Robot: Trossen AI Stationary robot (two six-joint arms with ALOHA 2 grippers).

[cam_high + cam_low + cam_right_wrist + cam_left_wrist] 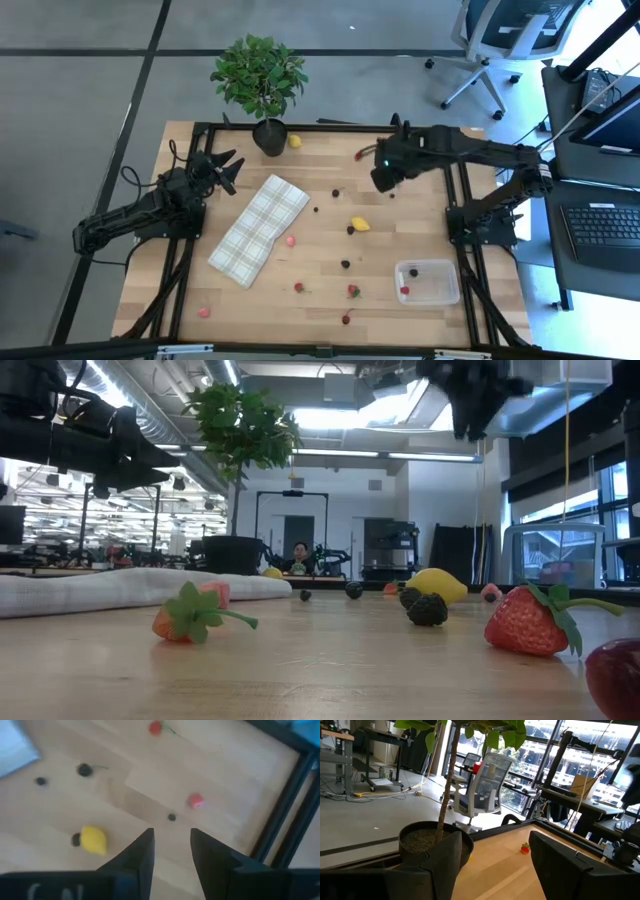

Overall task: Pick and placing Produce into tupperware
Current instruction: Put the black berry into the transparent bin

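Fingers of both grippers stand apart, holding nothing. From above, the left gripper (pixel 228 172) waits near the potted plant (pixel 260 80); the right gripper (pixel 380 180) hangs over the table's far side. Toy produce lies scattered on the wood, including a lemon (pixel 360 224). The clear tupperware (pixel 427 282) holds two pieces. Table-level: a strawberry (pixel 530 622) lies near. Right wrist: parted fingers (pixel 142 855) to the right of the lemon (pixel 93 839).

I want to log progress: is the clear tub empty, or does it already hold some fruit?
Not empty. The high view shows the tub holding a red piece and a dark piece.
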